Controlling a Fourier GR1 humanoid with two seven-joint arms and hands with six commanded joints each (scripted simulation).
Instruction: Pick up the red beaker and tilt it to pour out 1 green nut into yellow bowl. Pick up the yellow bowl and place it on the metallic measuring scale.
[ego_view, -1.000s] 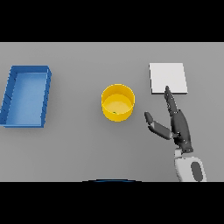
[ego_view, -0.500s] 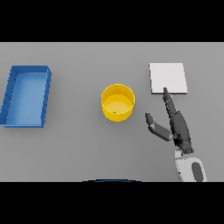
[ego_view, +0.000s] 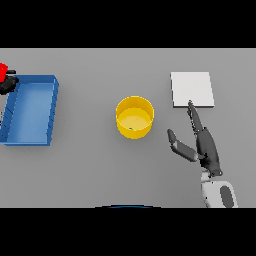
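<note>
Our right hand is released beside the bowl; a sloppy grab could tip it short of the scale.

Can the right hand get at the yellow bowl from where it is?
Probably yes. The right hand lies open on the table just right of the yellow bowl, thumb toward it, and only bare grey table lies between them. The metallic scale sits beyond its fingertips, out of the way.
</note>
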